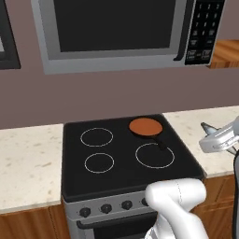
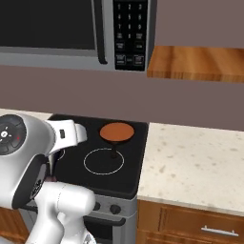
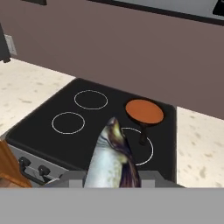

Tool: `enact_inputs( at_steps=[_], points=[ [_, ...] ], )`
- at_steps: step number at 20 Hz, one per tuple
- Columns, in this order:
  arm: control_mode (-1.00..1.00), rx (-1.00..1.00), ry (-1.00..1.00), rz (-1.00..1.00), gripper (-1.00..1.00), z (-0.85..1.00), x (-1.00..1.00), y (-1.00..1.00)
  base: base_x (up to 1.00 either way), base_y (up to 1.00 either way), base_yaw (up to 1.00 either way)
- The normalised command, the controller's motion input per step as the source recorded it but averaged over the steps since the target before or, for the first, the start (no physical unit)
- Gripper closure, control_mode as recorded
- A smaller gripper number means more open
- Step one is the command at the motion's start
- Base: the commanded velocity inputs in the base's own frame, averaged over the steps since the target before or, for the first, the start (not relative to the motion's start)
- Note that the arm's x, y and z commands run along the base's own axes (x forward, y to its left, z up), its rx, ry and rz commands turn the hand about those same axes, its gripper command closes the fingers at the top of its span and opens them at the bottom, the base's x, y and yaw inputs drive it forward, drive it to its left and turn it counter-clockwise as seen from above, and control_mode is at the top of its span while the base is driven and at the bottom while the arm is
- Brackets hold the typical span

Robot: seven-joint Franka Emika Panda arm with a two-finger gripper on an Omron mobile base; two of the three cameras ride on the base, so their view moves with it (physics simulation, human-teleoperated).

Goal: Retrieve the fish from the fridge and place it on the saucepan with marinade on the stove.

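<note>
Presently the fish (image 3: 113, 159) is carried in the jaws, which stand part closed on its body; in the hand view it rises from between the finger tips at 6 o'clock with its head pointing toward the pan. The grip sits low on the body, so most of its length projects forward, which appears to suit laying it down head first. In the left base view the gripper (image 1: 219, 138) hangs at 3 o'clock, seen against the pale surface (image 1: 28, 158) just right of the stove (image 1: 116, 182), with the fish's tip protruding.

The saucepan with marinade (image 1: 145, 126) sits on the rear right burner, at about 1 o'clock on the cooktop, its short dark handle trailing toward the front right ring. Fish and pan are well apart; nothing rests in the orange-brown pan.

Judgement: the fetching stage looks complete and the carry is under way. The remaining move calls for a swing forward and somewhat right over the pan before release. An early release would drop the fish onto black glass.
</note>
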Motion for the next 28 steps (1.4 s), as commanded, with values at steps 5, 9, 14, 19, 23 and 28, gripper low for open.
enact_inputs(
  at_steps=[5, 9, 14, 19, 23, 28],
  points=[
    [1.00, 0.00, 0.00, 0.00, 1.00, 0.00, 0.00, 0.00, 0.53, 0.01, -0.02],
    [1.00, 0.00, 0.00, 0.00, 1.00, 0.00, 0.00, 0.00, 0.14, 0.01, 0.00],
    [1.00, 0.00, 0.00, 0.00, 1.00, 0.00, 0.00, 0.00, 0.00, 0.00, 0.00],
    [-1.00, 0.00, 0.00, 0.00, 1.00, -0.07, 0.21, 0.00, 0.04, 0.00, 0.00],
    [-1.00, 0.00, 0.00, 0.00, 1.00, -0.33, 0.52, 0.00, 0.00, 0.00, 0.00],
    [-1.00, 0.00, 0.00, 0.00, 1.00, -0.38, 0.48, 0.02, 0.00, 0.00, 0.00]
  ],
)
